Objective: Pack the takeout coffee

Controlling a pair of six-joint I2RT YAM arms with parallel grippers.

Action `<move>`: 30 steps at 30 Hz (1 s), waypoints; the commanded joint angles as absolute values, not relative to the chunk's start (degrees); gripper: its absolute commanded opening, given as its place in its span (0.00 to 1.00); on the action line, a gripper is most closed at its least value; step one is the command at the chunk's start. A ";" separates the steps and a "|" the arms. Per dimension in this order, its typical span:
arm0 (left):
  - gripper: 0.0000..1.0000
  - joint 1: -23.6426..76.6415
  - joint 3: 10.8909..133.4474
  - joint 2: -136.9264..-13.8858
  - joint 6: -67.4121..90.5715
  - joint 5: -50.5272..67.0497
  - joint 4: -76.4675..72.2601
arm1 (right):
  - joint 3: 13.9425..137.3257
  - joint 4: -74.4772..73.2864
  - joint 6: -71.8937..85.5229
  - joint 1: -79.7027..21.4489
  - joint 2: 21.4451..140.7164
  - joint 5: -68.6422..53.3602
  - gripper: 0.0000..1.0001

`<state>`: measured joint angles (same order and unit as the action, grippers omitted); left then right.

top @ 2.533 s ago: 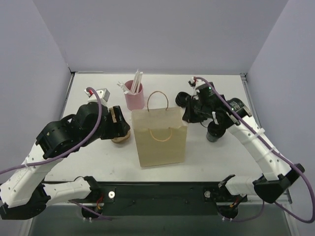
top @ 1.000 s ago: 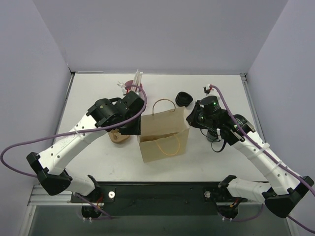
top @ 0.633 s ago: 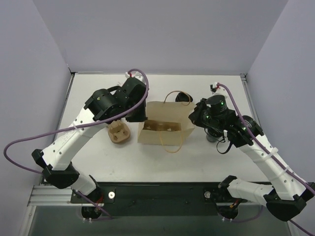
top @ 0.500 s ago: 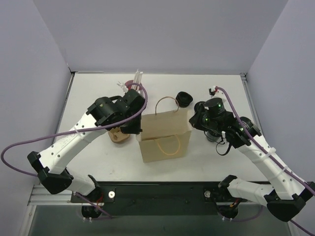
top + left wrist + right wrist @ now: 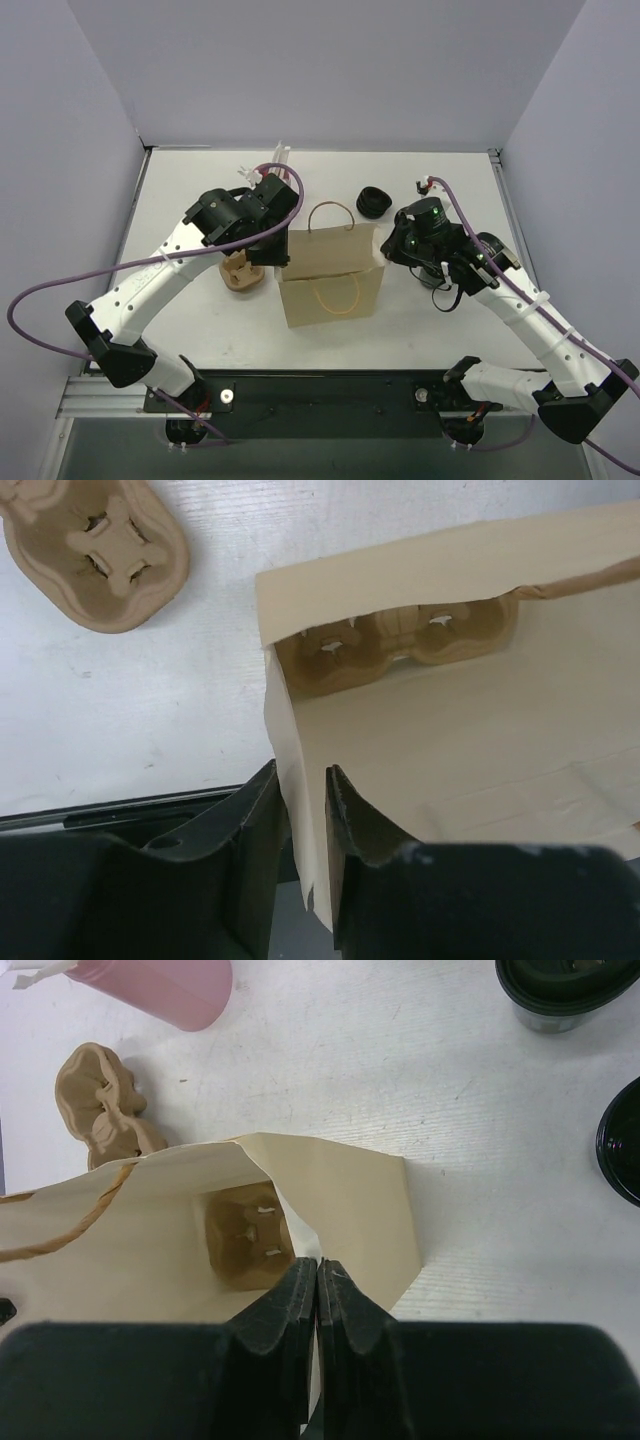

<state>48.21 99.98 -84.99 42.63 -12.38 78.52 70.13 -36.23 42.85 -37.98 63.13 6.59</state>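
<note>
A brown paper bag point(image 5: 332, 280) stands upright mid-table with its mouth pulled open. My left gripper point(image 5: 283, 256) is slightly open around its left top edge; the paper runs between the fingers point(image 5: 305, 810). My right gripper point(image 5: 386, 250) is shut on the right top edge point(image 5: 318, 1270). A cardboard cup carrier lies inside on the bag's floor point(image 5: 400, 645) point(image 5: 247, 1235). A second carrier point(image 5: 243, 276) point(image 5: 95, 550) lies on the table left of the bag. A dark coffee cup point(image 5: 625, 1140) stands right of the bag, mostly hidden by my right arm in the top view.
A pink cup point(image 5: 160, 985) with white straws point(image 5: 280, 156) stands behind the left arm. A black lid point(image 5: 375, 200) point(image 5: 565, 990) lies behind the bag's right side. Walls enclose the table on three sides.
My left gripper left the carrier on the table and took the bag's left edge. The bag was tipped with its mouth toward the camera, then set upright again. Both grippers stay on its edges.
</note>
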 commanded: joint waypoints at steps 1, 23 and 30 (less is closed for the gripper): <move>0.38 47.37 101.69 -84.11 41.40 -14.76 82.79 | 71.98 -37.18 42.02 -38.32 62.58 5.45 0.10; 0.35 43.86 107.75 -90.09 34.81 -19.16 80.51 | 82.35 -38.14 33.58 -31.04 64.59 5.80 0.39; 0.00 43.95 107.76 -88.86 32.70 -16.97 77.27 | 86.83 -37.79 28.31 -19.26 72.85 7.73 0.61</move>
